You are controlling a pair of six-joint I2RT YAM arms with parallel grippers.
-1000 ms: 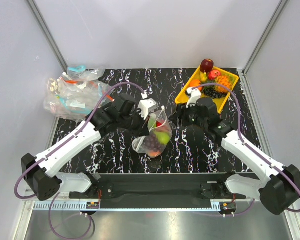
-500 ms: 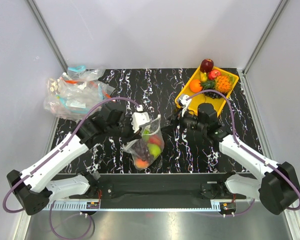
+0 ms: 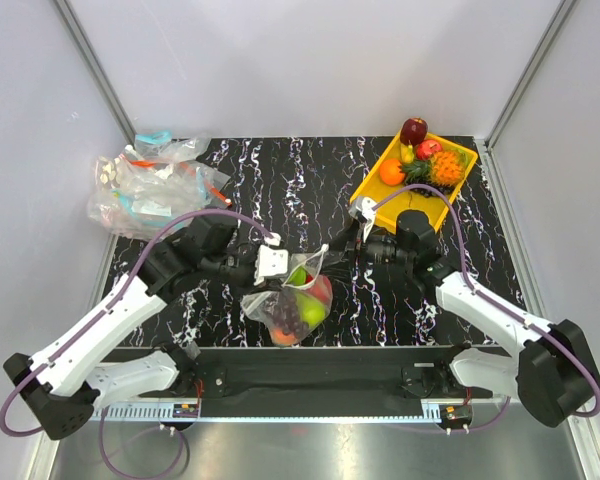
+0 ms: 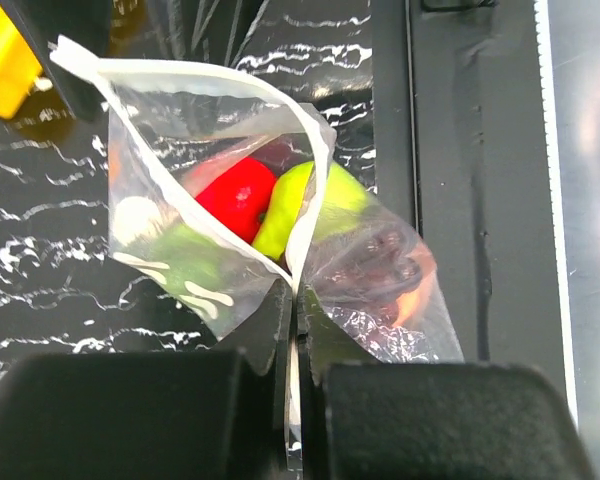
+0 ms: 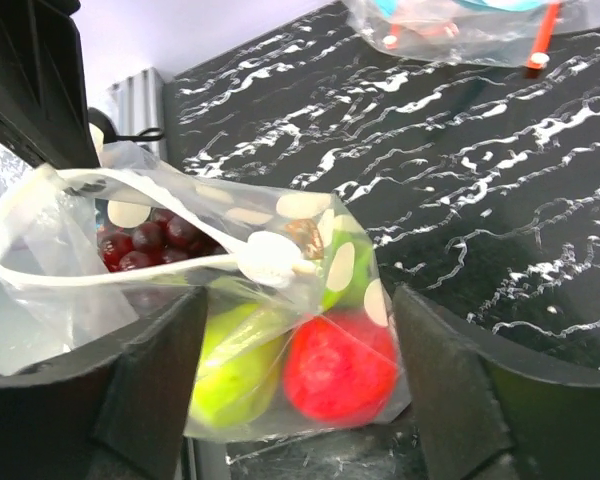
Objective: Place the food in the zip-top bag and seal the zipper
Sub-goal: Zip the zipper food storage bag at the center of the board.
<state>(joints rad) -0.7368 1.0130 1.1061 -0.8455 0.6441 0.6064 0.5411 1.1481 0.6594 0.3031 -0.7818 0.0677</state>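
Note:
A clear zip-top bag printed with white ovals hangs from my left gripper, which is shut on its rim. The mouth gapes, and the pale zipper runs along it. Inside the bag lies food: a red round fruit, a green apple and dark grapes. My left gripper pinches the film between its closed fingers. My right gripper is open beside the bag's right edge. In the right wrist view that gripper has a finger on each side of the bag, around the red fruit.
A yellow tray at the back right holds a red apple, an orange and a toy pineapple. A heap of other clear bags lies at the back left. The black frame bar runs just below the bag.
My left gripper has drawn the bag down-left toward the near edge. My right gripper has opened wider and followed slightly leftward.

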